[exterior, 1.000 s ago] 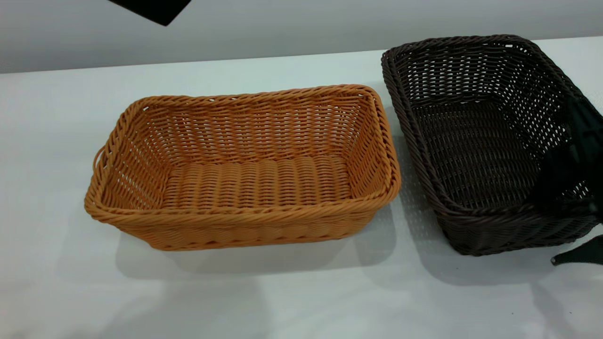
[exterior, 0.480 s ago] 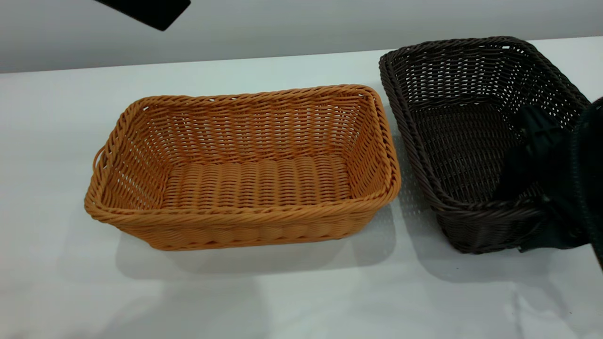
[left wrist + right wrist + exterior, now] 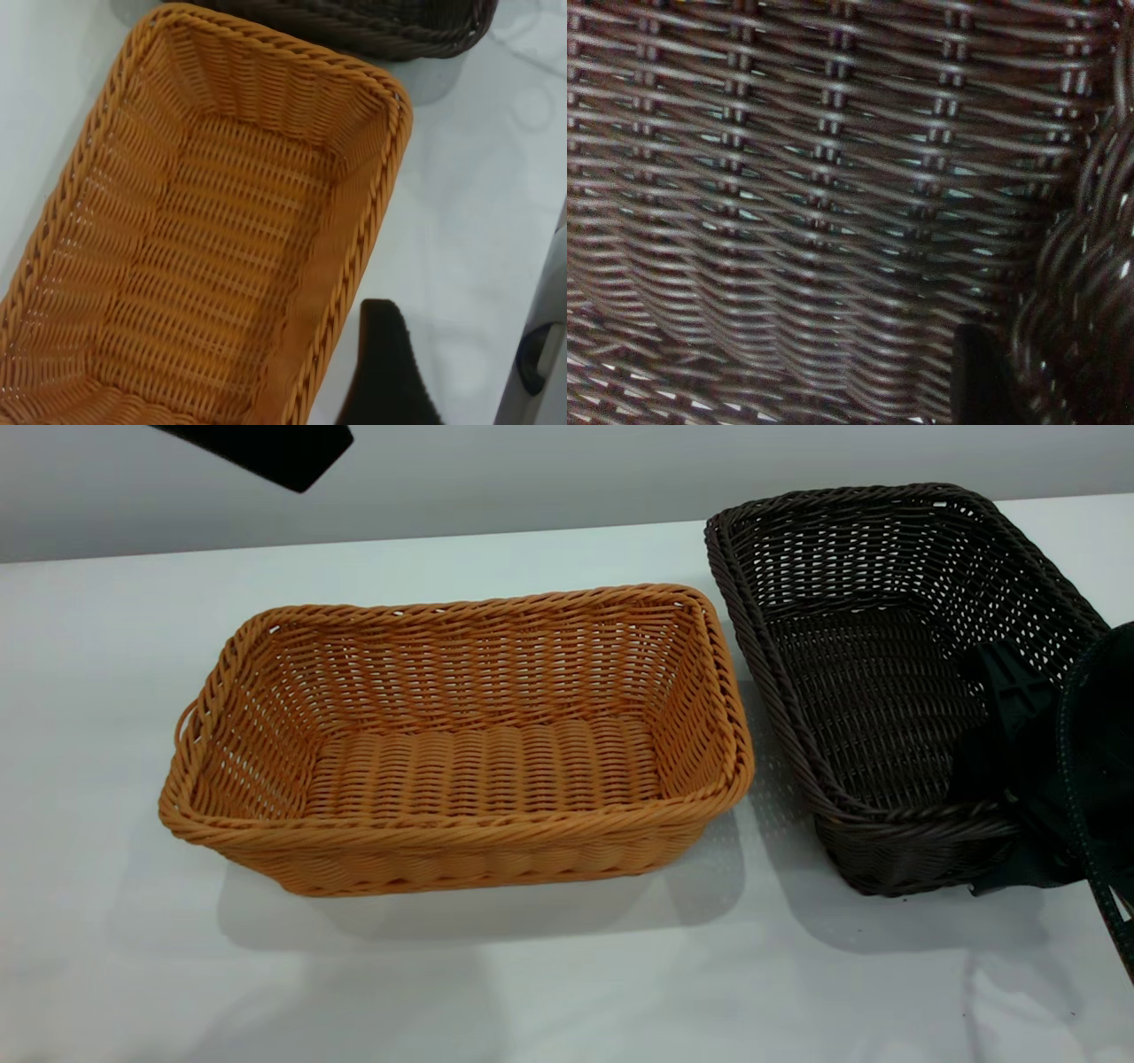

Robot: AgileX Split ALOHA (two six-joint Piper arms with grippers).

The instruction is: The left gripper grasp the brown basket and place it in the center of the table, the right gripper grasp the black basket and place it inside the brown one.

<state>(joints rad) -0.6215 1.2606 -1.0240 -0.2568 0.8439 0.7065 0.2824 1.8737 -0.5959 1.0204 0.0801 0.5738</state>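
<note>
Since a second ago, the rectangular blackish-brown woven wicker basket (image 3: pixel 873 682) has shifted slightly left, toward the rectangular orange-tan woven wicker basket (image 3: pixel 456 740), which sits unmoved mid-table on the smooth white tabletop (image 3: pixel 549 974). Up at far left, the left gripper (image 3: pixel 266 447) hangs clear; whether it is open cannot be told. At right, the right gripper (image 3: pixel 1019 779) clamps the dark basket's near right corner, one finger inside.

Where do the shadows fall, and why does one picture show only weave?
Exterior view: soft shadows fall toward the camera beneath the brown basket and black basket on the table. Right wrist view: the camera sits so close that dark weave fills it, slightly blurred.
</note>
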